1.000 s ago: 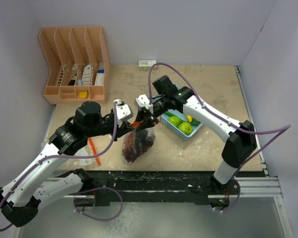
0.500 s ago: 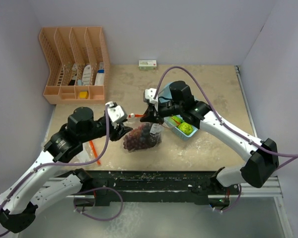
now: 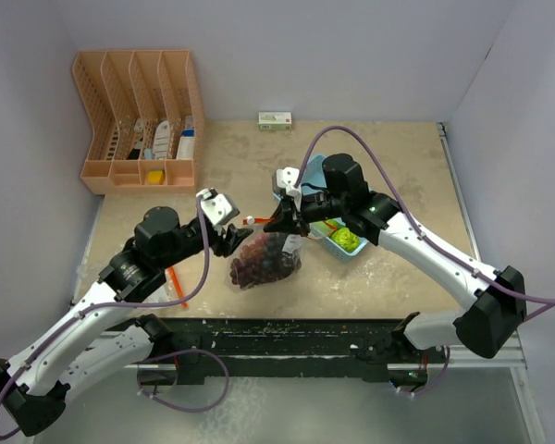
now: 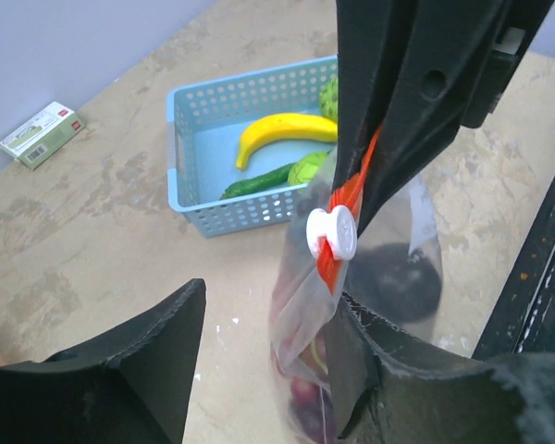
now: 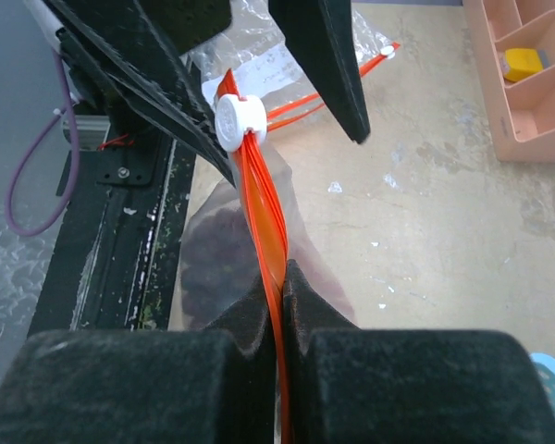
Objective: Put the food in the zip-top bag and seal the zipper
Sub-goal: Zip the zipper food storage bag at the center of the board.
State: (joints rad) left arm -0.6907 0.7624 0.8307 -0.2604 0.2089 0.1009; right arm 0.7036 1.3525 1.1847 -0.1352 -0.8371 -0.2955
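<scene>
A clear zip-top bag (image 3: 264,261) with an orange zipper strip (image 5: 264,208) and a white slider (image 5: 239,121) holds the dark red-purple grape bunch (image 5: 211,268). My right gripper (image 5: 279,274) is shut on the zipper strip and holds the bag's top up (image 3: 282,220). My left gripper (image 4: 268,310) is open. The bag's left end and the slider (image 4: 333,233) lie between its fingers, close to the right finger (image 4: 388,370). The banana (image 4: 282,129), the long green vegetable (image 4: 264,180) and the bumpy lime-green fruits (image 3: 345,238) lie in the light-blue basket (image 4: 196,176).
An orange desk organizer (image 3: 139,116) stands at the back left. A small box (image 3: 275,119) lies by the back wall. A second clear bag with an orange zipper (image 3: 173,280) lies on the table under my left arm. The black table edge (image 3: 305,333) runs just in front of the bag.
The right gripper has carried the bag's top a little to the right, and the bag of grapes now rests on the table. The left gripper has drawn back to the bag's left end.
</scene>
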